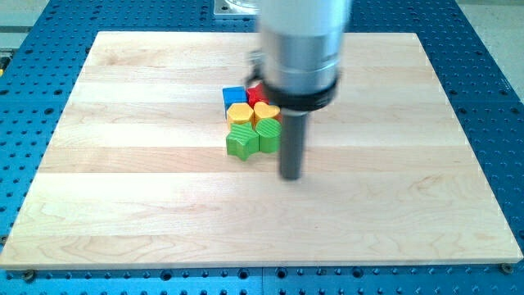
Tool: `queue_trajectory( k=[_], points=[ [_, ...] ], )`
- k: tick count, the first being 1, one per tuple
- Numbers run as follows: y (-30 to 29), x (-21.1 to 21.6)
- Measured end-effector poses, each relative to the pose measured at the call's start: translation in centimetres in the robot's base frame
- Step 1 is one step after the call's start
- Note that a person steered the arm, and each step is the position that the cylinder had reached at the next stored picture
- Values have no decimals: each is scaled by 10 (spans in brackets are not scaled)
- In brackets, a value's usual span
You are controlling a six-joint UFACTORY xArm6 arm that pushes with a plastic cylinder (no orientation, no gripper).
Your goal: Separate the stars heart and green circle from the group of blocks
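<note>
A tight cluster of blocks sits just above the board's middle. A blue block (234, 95) is at its upper left, and a red block (256, 91) beside it is partly hidden by the arm. Below them lie a yellow block (239, 113) and a yellow heart (265, 111). At the bottom are a green star (241, 141) and a green block (268, 133), its shape unclear. My tip (291, 176) rests on the board just right of and below the cluster, close to the green block. The rod stands just right of the cluster.
The wooden board (123, 205) lies on a blue perforated table (24, 49). The arm's blurred grey body (299, 41) hangs over the board's upper middle and hides what is behind it.
</note>
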State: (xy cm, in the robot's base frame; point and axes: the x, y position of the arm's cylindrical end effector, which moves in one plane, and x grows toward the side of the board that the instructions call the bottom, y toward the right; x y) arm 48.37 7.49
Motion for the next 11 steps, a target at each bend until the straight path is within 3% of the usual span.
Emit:
queue_trajectory(
  k=[1, 3, 5, 6, 8, 9, 10, 11],
  points=[
    [31, -90],
    [-28, -154],
    [-56, -125],
    [-62, -151],
    [-74, -54],
    [-104, -40],
    [-94, 1],
    [-97, 5]
  ],
)
